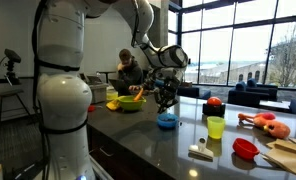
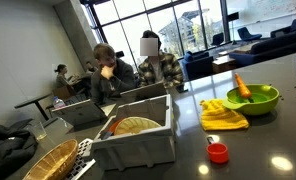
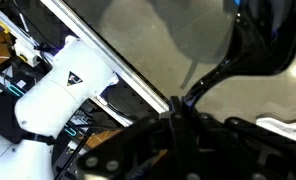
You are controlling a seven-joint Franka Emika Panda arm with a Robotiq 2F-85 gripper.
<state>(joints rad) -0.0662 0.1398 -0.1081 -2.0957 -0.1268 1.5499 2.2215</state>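
Near the closed jaws, a green bowl point(image 1: 129, 105) holds an orange carrot point(image 2: 242, 87).

counter point(image 1: 138, 132) | on it: blue bowl point(image 1: 166, 121), green bowl point(image 1: 130, 102), yellow cup point(image 1: 216, 127), red bowl point(image 1: 246, 148), brush point(image 1: 200, 151)

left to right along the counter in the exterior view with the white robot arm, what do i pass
green bowl → blue bowl → yellow cup → red bowl → paper bag
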